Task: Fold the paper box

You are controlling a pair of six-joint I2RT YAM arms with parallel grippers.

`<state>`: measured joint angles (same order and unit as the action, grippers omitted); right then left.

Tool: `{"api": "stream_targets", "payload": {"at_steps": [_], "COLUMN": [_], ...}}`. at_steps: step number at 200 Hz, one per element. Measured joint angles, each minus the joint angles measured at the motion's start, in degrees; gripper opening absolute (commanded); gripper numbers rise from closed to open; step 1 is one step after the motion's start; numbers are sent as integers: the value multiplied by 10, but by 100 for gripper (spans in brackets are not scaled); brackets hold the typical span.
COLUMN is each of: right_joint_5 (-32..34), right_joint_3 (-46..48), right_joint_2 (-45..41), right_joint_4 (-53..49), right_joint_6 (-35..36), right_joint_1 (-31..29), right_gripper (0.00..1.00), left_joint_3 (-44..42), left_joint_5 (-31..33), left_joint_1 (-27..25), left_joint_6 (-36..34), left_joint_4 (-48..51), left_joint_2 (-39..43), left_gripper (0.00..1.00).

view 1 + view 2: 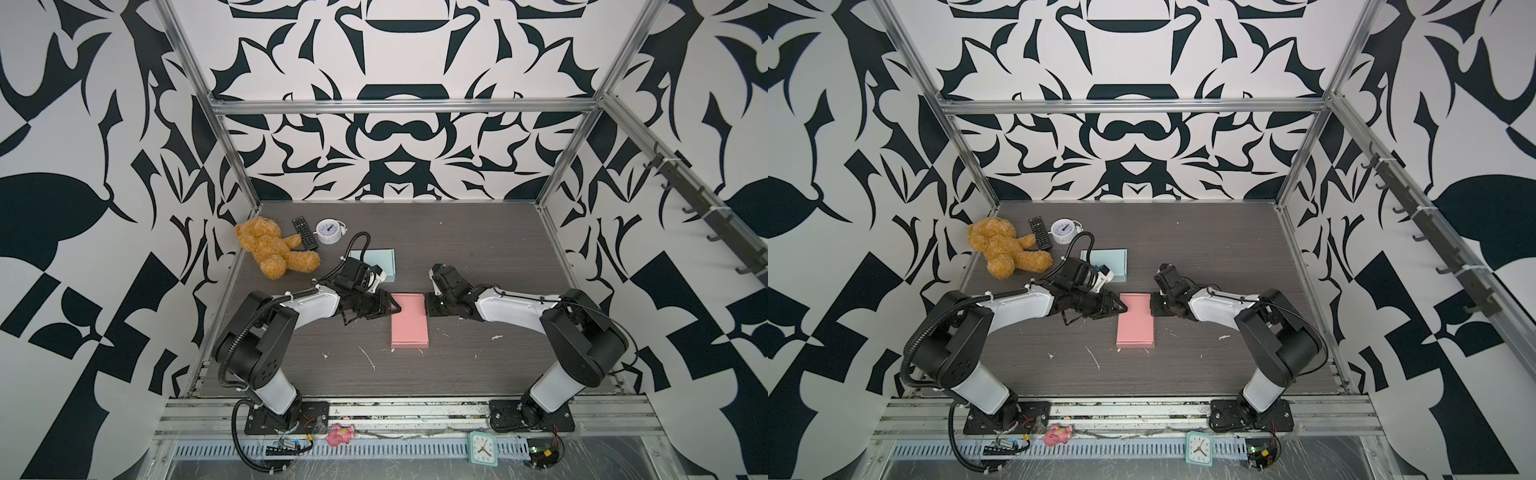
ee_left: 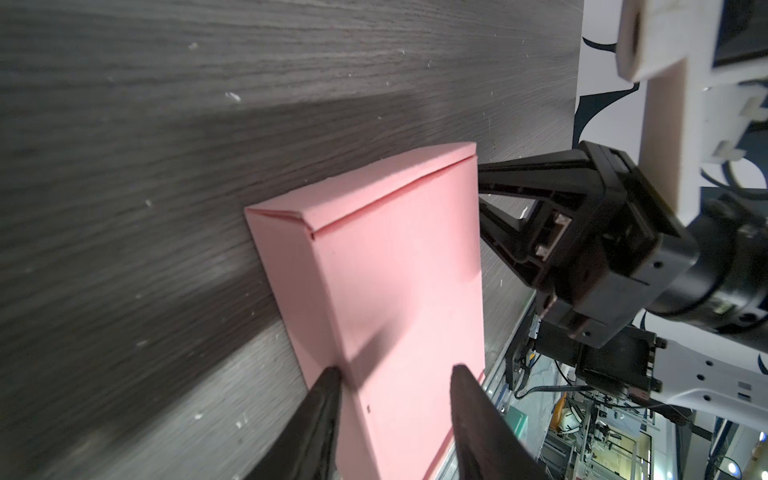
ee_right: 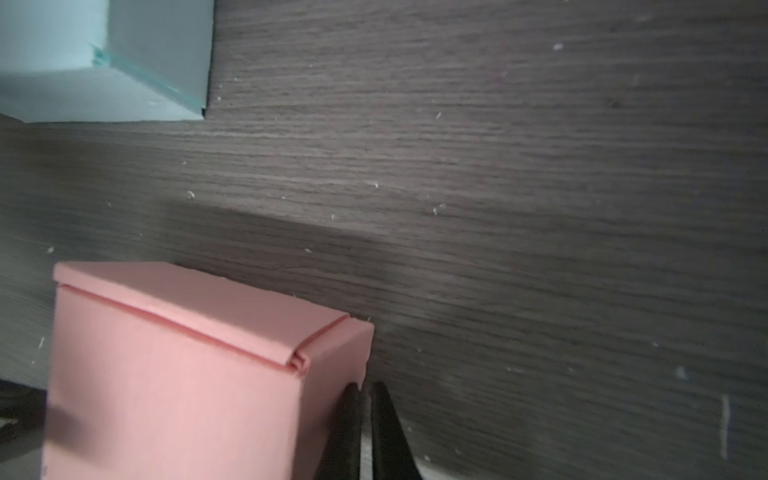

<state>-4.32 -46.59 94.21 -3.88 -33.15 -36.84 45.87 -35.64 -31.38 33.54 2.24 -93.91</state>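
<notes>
One dark wood-grain table (image 1: 478, 249) spreads beneath two black-and-white robot arms, the left arm (image 1: 307, 307) reaching in from 7 o'clock and the right arm (image 1: 511, 305) from 5 o'clock. A brown teddy bear (image 1: 270, 247) sprawls at the table's 10 o'clock corner. The pink paper box (image 1: 409, 320) lies flat at the table's centre, long sides running 12 to 6, its flap closed at the 12 o'clock end. A pale blue box (image 1: 380, 259) rests at its 11 o'clock, partly hidden by the left wrist. The left gripper (image 1: 395, 308) stands partly open at the pink box's 9 o'clock edge, gripping nothing. The right gripper (image 1: 425, 305), at the 3 o'clock edge, is pinched almost together beside the wall, with nothing visible between its tips. A black remote (image 1: 304, 232) and a white alarm clock (image 1: 328, 231) sit just beside the bear, at its 2 o'clock.
</notes>
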Motion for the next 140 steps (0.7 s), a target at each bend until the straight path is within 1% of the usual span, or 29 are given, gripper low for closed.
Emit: {"api": "stream_targets", "payload": {"at_steps": [36,105,140], "right_joint_5": [-7,-9,-5], "right_joint_3": [0,4,28], "right_joint_2": [2,6,-33], "right_joint_4": [14,24,9], "right_joint_6": [-13,-26,-22], "right_joint_1": [0,1,-1], "right_gripper": [10,14,17], "left_joint_3": [0,0,-7], "left_joint_5": [-1,-2,-2], "left_joint_1": [1,2,6], "left_joint_6": [2,9,10], "left_joint_4": [0,0,-4], "left_joint_2": [0,0,6], "left_gripper": [45,46,50]}}
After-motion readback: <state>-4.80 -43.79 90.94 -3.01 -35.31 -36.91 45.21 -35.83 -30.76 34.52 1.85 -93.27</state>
